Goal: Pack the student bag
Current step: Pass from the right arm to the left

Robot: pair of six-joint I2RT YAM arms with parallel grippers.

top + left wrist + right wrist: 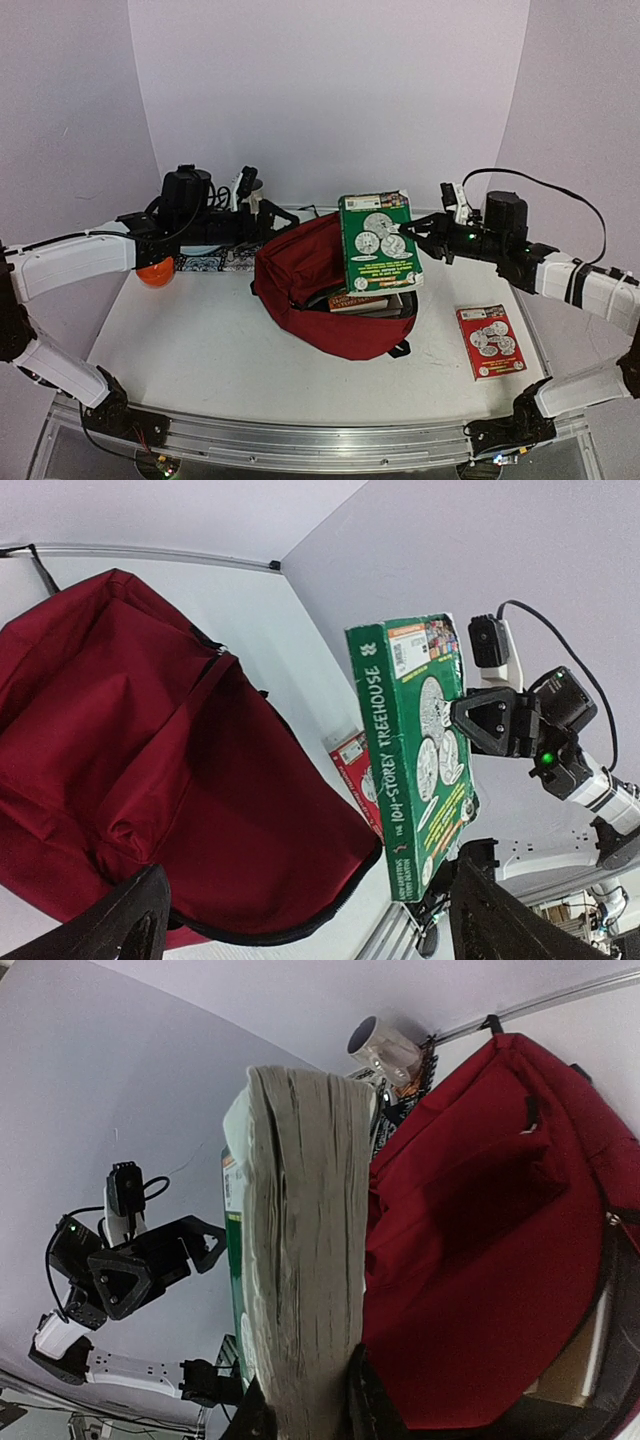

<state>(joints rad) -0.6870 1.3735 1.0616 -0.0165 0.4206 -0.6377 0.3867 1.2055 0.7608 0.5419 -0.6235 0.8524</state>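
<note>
The student bag (320,290) is a dark red backpack lying mid-table with its mouth facing right, and a book (365,301) shows inside the opening. My right gripper (415,238) is shut on a thick green book (378,243), holding it upright above the mouth of the bag. In the right wrist view the green book's page edge (305,1260) fills the space between the fingers (375,1410), with the bag (480,1260) beside it. My left gripper (285,218) is open and empty at the bag's far left edge. Its fingers (110,925) are in the air above the red fabric (150,750).
A red book (490,342) lies flat on the table to the right of the bag. An orange ball (155,272) and a patterned flat item (215,262) sit at the back left under the left arm. A white cup-like object (250,190) stands behind them.
</note>
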